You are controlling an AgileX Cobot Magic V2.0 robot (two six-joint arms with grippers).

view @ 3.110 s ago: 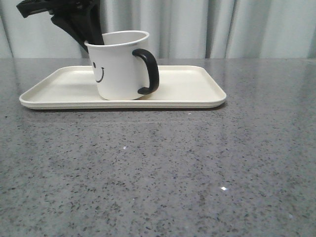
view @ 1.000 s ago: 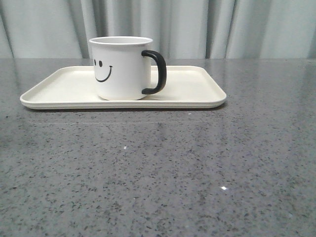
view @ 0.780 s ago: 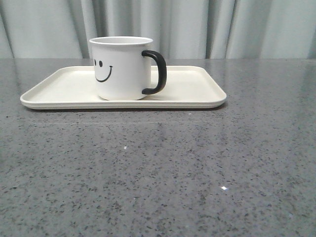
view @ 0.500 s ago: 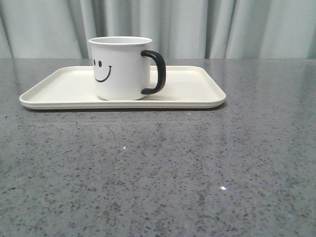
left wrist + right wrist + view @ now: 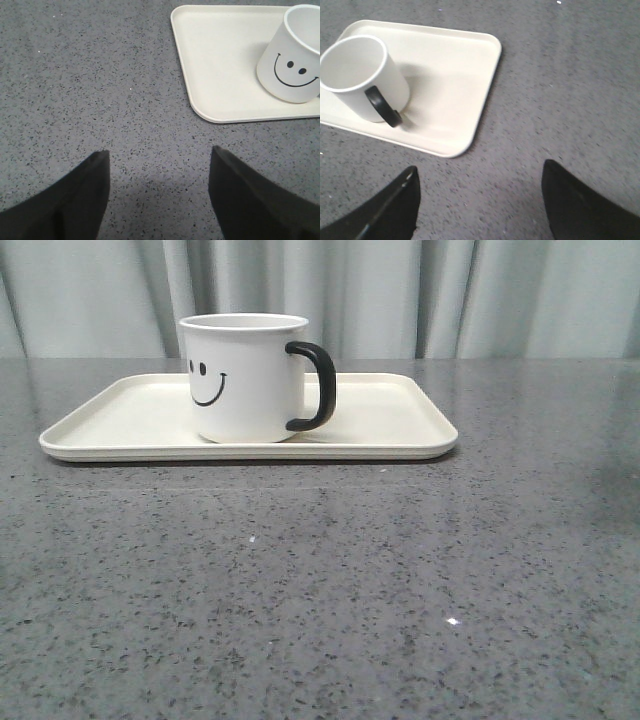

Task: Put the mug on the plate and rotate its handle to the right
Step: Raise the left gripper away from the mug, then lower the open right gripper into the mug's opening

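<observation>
mug [image 5: 245,380] upright on plate [image 5: 400,430], handle [image 5: 318,386] pointing right

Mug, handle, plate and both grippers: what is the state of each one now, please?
mug: upright on the plate, empty
handle: points right in the front view
plate: flat on the table, holds the mug
left gripper: open, holds nothing
right gripper: open, holds nothing

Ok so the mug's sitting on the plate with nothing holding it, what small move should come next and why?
Probably none on the mug: it stands upright on the plate, and the handle already points right in the front view. Both the left gripper and the right gripper are open over bare table, holding nothing. I'd just keep the arms clear.
</observation>
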